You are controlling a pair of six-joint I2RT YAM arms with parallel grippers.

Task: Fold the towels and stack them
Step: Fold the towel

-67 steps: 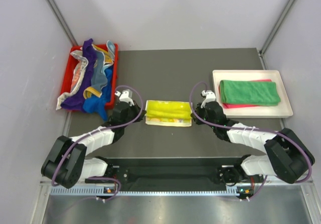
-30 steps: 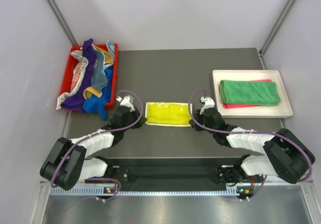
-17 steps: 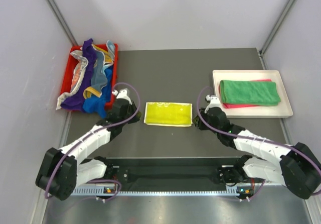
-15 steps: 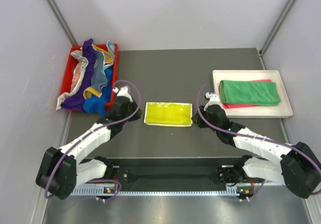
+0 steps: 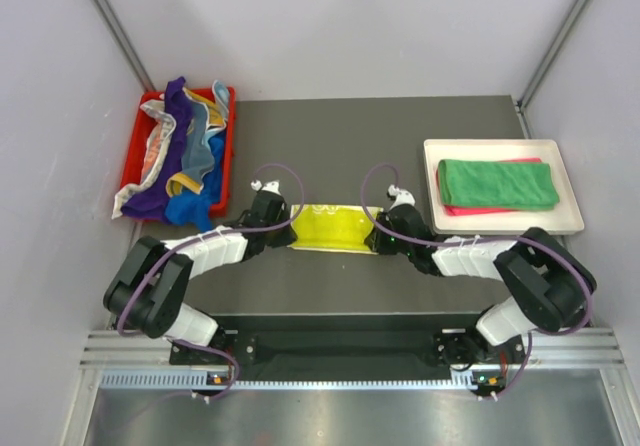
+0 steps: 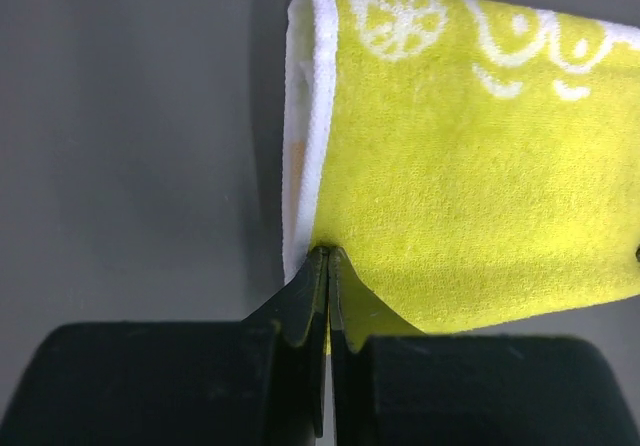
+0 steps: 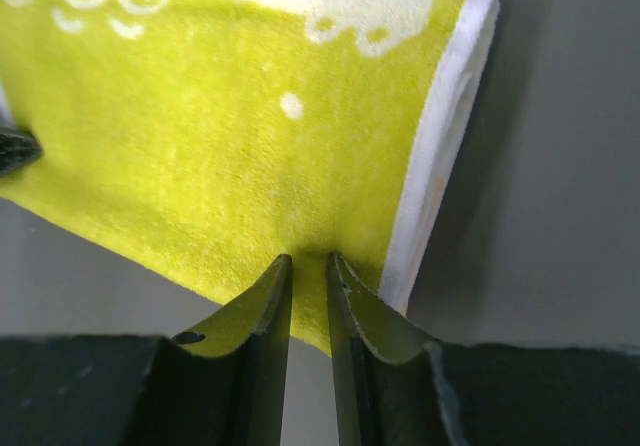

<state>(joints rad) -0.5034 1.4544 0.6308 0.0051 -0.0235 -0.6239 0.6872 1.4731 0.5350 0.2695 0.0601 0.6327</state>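
Fuzzy terry-cloth towel (image 6: 470, 166) lies on a smooth matt table (image 6: 130, 146).

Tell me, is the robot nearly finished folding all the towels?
Not nearly. Done: a green towel lies folded on a pink towel in the white tray. In hand: the left claw pinches the near edge of the yellow towel, which is folded into a strip; the right claw is slightly open over it. Left: a heap of crumpled towels fills the red bin.

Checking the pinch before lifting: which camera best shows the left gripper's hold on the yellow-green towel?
Left wrist: the left gripper is shut on the yellow-green towel near its white-edged corner. Top external has the gripper's body hiding the pinch; right wrist shows only a dark tip at the towel's far edge.
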